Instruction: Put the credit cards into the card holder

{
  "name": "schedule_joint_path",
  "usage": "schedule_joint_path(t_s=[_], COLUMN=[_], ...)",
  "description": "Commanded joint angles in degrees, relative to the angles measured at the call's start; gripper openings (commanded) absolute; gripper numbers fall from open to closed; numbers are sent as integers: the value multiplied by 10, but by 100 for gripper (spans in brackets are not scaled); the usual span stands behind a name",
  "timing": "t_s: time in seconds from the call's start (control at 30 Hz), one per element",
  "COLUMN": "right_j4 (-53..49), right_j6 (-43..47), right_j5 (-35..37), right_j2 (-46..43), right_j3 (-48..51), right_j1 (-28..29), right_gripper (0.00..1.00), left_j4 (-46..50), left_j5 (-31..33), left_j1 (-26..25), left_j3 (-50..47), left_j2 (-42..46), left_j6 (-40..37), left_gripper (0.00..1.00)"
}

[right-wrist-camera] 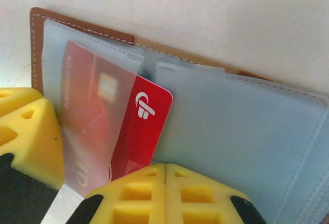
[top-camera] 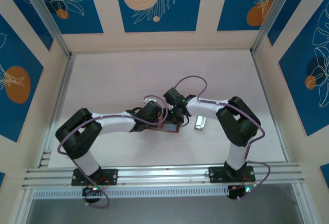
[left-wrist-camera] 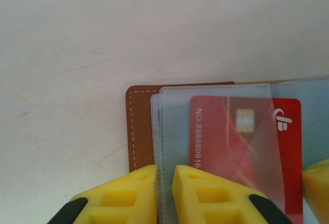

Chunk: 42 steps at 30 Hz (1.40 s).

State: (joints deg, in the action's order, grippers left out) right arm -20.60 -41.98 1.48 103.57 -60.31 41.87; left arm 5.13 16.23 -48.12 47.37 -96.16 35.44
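Observation:
The brown card holder [left-wrist-camera: 140, 131] lies open on the table, its clear plastic sleeves [left-wrist-camera: 175, 126] spread out. A red credit card [left-wrist-camera: 289, 147] sits partly inside one sleeve, its logo end sticking out. My left gripper [left-wrist-camera: 164, 170] is shut on the edge of that sleeve. In the right wrist view the card holder [right-wrist-camera: 36, 29] runs along the top and the red card [right-wrist-camera: 146, 126] slants down to my right gripper [right-wrist-camera: 165, 166]. Its fingers are pressed together at the card's lower edge, with nothing seen between them. From above, both grippers meet over the card holder [top-camera: 168, 127].
A silvery card [top-camera: 200, 123] lies on the white table just right of the holder. Metal frame posts and patterned walls close in the table on three sides. The arms' bases stand on the rail at the near edge.

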Motion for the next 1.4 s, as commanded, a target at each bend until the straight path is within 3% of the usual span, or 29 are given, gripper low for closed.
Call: schedule_joint_path(t_s=[0.0,0.33,0.7,1.37], right_j4=[47,140,148,96], right_j6=[-13,-59,-125,-115], right_j5=[-18,-57,2,2], right_j2=[29,37,35,51], right_j3=[-7,18,26,32], right_j1=[-2,5,37,14], right_gripper=[0,0,0,0], left_j4=[67,63,62,122], left_j5=[-30,-34,-32,5], left_j1=[3,3,0,27], left_j3=[-32,-30,-27,-74], left_j2=[-32,-37,-38,130], left_j6=[1,-1,-2,37], left_gripper=[16,16,16,18])
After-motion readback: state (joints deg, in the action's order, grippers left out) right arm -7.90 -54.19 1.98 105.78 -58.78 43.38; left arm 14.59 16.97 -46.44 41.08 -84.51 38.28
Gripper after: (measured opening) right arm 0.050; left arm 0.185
